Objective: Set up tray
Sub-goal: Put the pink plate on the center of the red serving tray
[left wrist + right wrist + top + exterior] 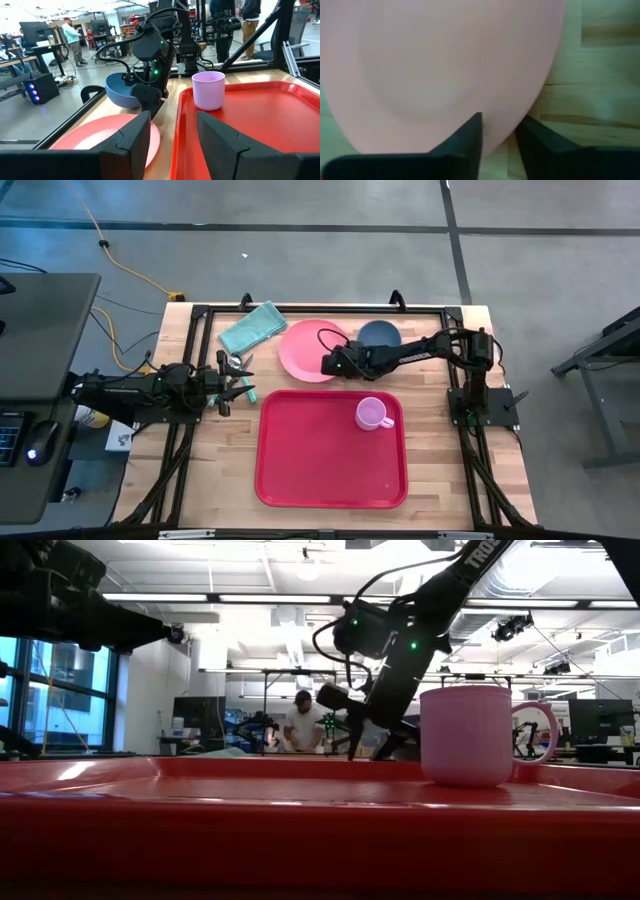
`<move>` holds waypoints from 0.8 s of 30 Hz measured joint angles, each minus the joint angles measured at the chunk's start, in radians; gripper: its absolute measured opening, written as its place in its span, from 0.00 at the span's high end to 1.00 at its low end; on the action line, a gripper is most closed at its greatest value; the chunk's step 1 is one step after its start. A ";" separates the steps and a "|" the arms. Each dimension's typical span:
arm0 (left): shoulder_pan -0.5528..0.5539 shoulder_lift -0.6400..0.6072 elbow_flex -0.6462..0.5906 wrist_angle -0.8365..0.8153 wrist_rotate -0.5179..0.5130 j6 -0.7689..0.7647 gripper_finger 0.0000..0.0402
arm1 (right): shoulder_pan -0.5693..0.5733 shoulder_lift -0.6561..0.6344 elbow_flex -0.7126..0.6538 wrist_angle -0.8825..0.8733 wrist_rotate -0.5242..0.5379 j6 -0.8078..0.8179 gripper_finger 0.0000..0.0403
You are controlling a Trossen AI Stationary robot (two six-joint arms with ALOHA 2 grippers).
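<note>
The red tray (pixel 300 470) lies on the near half of the table, and a pink cup (pixel 372 414) stands upright in its far right corner. A round pink plate (pixel 305 348) lies flat on the wood just beyond the tray. My right gripper (pixel 328 365) reaches in from the right, slanting down onto the plate's right edge, and is closing on it. My left gripper (pixel 240 380) waits at the table's left side, level and open, with nothing between its fingers (pixel 135 135). My right gripper is about to pinch the plate's rim (pixel 502 135) at the plate's right, near side between its two fingers. One finger (pixel 470 132) lies over the plate's top and the other (pixel 535 137) stands at its outer edge. The fingers slant down from the table's right. The plate lies flat on the wood.
A blue bowl (pixel 380 333) stands right of the plate, under my right arm. A teal cloth (pixel 252 328) lies at the far left. Small utensils (pixel 238 365) lie by my left gripper. Most of the tray's floor (pixel 280 125) is bare. People stand in the room beyond.
</note>
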 joint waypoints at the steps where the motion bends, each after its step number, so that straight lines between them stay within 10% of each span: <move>1: 0.000 0.000 0.000 0.000 0.000 0.000 0.52 | 0.000 0.000 -0.001 0.003 -0.002 -0.002 0.82; 7: 0.000 0.000 0.000 -0.006 0.000 0.000 0.52 | 0.000 0.000 0.000 0.013 -0.016 -0.017 0.98; 24: 0.000 0.000 0.000 -0.007 0.000 0.000 0.52 | 0.000 0.000 0.000 0.043 0.008 -0.029 1.00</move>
